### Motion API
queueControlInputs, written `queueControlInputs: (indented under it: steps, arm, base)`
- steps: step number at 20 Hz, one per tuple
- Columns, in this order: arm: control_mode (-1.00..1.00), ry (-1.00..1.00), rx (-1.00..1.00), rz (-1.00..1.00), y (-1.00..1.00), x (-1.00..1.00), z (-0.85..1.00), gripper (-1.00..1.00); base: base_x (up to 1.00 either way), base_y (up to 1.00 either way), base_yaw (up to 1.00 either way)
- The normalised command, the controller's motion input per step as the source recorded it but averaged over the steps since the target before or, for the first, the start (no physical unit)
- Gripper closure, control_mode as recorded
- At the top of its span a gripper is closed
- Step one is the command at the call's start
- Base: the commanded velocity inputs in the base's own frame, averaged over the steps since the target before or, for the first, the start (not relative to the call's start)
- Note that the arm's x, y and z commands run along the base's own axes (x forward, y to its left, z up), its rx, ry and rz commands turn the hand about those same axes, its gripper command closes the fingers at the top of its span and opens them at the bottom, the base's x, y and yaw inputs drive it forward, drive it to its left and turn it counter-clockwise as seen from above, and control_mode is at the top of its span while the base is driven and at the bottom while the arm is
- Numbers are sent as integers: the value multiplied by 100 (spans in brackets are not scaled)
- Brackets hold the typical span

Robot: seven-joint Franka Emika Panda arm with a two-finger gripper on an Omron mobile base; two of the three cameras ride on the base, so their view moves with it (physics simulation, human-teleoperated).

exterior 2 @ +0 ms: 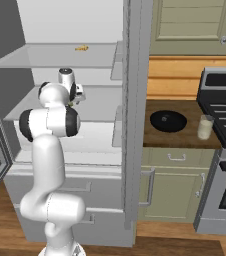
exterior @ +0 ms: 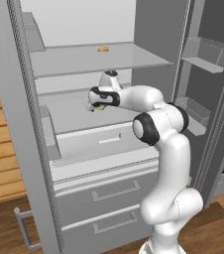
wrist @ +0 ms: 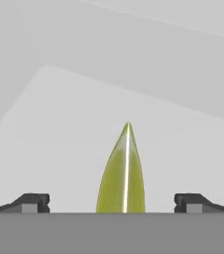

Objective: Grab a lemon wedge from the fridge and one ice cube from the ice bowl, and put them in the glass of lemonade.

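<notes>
Gripper (wrist: 112, 203) jaws wide apart inside fridge (exterior: 109, 149), gripping nothing. Lemon wedge (wrist: 122, 173) midway between fingertips (wrist: 32, 202), touching neither, on pale shelf (wrist: 59, 124).

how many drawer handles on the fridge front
2: upper drawer handle, and lower drawer handle directly below it on the fridge. The arm may hide more.

A small orange-yellow lump (exterior: 103, 48) lies on an upper shelf. Beige panelled cabinets (exterior 2: 175, 192) stand under a wooden surface (exterior 2: 157, 137), with a dark stove (exterior 2: 225, 107) beside them on the wood floor (exterior 2: 185, 245).
</notes>
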Motion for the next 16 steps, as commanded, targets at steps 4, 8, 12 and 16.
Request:
queueControlInputs:
  steps: [4, 8, 12, 16]
  arm:
    - [-100, -3, 0, 0, 4, 0, -19, -100]
    - [-100, 0, 0, 0, 1, 0, -16, 100]
    - [-100, 1, 0, 0, 0, 0, 0, 100]
    - [-100, 3, 0, 0, 0, 0, 0, 100]
  base:
    - [0, 0, 0]
    - [0, 0, 0]
    - [0, 0, 0]
    - [0, 0, 0]
